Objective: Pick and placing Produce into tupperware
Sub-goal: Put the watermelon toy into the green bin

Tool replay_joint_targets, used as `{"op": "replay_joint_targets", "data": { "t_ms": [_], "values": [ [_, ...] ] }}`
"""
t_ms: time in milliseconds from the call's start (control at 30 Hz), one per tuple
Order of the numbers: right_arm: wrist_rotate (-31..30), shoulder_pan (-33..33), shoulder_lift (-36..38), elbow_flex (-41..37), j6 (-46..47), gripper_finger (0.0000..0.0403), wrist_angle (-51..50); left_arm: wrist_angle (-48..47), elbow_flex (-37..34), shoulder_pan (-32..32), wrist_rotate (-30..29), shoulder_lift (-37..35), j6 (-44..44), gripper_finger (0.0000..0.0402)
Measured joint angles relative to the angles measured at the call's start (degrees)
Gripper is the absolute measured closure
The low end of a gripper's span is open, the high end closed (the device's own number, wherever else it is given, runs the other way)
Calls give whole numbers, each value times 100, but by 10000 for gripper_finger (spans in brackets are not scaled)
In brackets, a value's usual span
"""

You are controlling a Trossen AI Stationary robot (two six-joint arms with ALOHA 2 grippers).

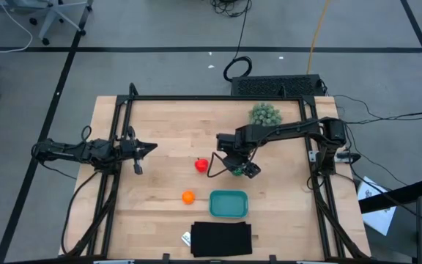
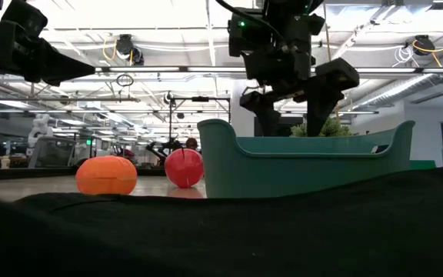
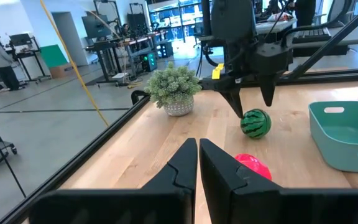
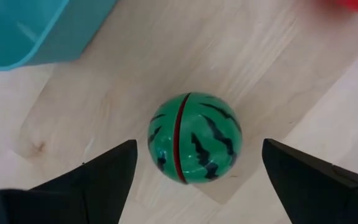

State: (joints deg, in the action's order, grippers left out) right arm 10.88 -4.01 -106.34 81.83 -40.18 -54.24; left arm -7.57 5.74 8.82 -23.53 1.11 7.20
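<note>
**Nothing in the tub yet; watermelon is next**

Left gripper [image 1: 151,147] waits at nine o'clock, fingers pressed together. The smooth orange ball [image 1: 187,196], glossy red fruit [image 1: 201,165] and striped plastic watermelon [image 4: 194,138] all lie on the wood-grain table [image 1: 160,125]. Right gripper [image 4: 194,163] hovers spread around the watermelon. The teal rounded tupperware [image 1: 228,204], at six o'clock, looks empty.
</note>
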Motion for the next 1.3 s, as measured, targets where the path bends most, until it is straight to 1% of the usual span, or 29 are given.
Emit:
{"op": "replay_joint_targets", "data": {
  "t_ms": [533, 733, 1300],
  "values": [
    [37, 0, 0, -609, -268, 65, 751, 4, 0, -2, 0, 0, 2, 378],
    [37, 0, 0, -637, -283, 65, 835, 4, 0, -2, 0, 0, 2, 378],
    [39, 0, 2, -635, -254, 115, 918, -30, 0, -1, 0, 1, 1, 378]
  ]
}}
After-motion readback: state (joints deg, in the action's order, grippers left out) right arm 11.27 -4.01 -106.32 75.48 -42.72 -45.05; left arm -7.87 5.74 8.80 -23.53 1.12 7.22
